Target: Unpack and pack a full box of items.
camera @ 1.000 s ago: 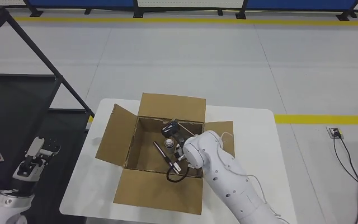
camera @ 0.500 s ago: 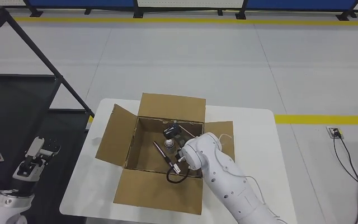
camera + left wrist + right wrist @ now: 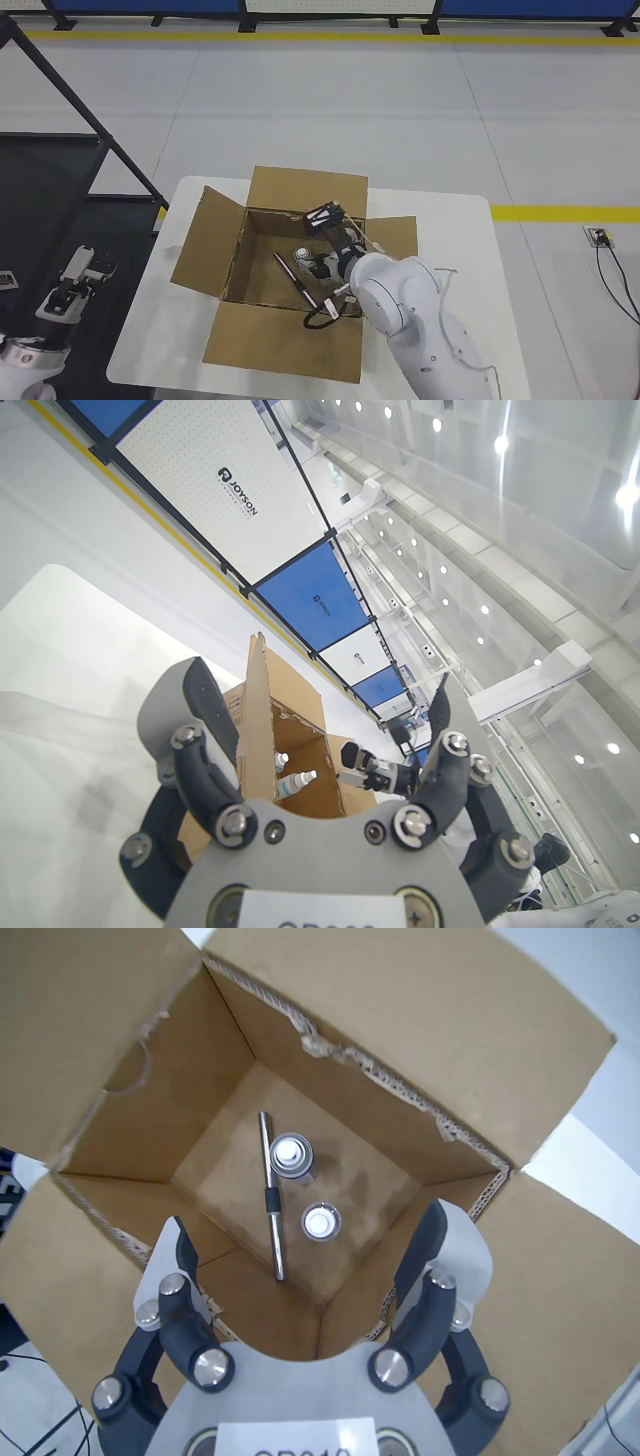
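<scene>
Right claw (image 3: pixel 306 1218) over open brown cardboard box (image 3: pixel 350 993) on white desk (image 3: pixel 450 215)
Right claw spread wide, empty; left claw (image 3: pixel 322 680) same, off desk edge. On box floor: slim steel rod (image 3: pixel 270 1188) flat, two small white-capped spray bottles (image 3: pixel 292 1155) upright beside it. Bottles likely light, slick, tippy; pinch round body

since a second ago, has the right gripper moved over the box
Yes. In the top view the right gripper has shifted toward the far flap of the box, away from the near flap, while the box stayed put.
</scene>
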Robot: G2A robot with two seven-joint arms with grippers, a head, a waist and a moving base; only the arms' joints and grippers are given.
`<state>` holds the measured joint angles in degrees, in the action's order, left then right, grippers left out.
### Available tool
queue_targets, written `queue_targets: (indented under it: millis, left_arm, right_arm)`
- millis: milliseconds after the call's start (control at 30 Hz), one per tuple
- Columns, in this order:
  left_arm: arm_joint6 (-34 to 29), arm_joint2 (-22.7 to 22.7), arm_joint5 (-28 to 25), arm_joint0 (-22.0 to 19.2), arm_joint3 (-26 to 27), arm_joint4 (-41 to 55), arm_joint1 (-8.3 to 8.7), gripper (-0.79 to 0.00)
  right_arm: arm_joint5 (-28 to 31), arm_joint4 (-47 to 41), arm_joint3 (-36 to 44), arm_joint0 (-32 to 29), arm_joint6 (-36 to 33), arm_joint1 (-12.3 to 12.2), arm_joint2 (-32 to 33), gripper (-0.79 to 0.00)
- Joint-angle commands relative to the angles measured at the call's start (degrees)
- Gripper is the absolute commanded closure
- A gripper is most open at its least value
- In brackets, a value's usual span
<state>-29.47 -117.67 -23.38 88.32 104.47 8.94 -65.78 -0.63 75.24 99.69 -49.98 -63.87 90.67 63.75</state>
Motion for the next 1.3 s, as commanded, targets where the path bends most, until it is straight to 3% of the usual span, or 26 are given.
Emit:
queue_targets:
  millis: [0,333,667,800,1133,1267]
  left_arm:
    - [0.05,1.56,-1.27,-0.32,-0.43,-2.93,0.03,-0.785]
    - [1.58,10.31,-2.96,-1.81,-1.63,-11.77,-0.18,-0.785]
    - [3.6,16.36,-4.51,0.32,3.25,-16.15,-0.5,-0.785]
    - [4.15,18.18,-4.71,0.81,4.89,-17.87,-0.58,-0.785]
    - [6.86,22.89,-2.92,-0.14,5.79,-22.51,-0.83,-0.785]
    - [7.71,24.47,-1.95,-0.84,5.54,-23.69,-0.92,-0.785]
  right_arm:
    - [-0.82,-1.31,2.82,-2.11,2.84,-0.25,2.23,-0.785]
    - [5.26,-9.0,9.97,-10.34,10.4,-1.94,12.55,-0.785]
    - [14.2,-18.02,18.48,-24.71,16.02,-4.32,28.25,-0.785]
    - [16.21,-25.89,14.43,-24.36,11.71,-5.15,32.96,-0.785]
    - [16.12,-26.65,13.83,-24.23,11.65,-5.24,33.01,-0.785]
    - [21.3,-35.64,8.28,-22.01,10.36,-5.94,34.33,-0.785]
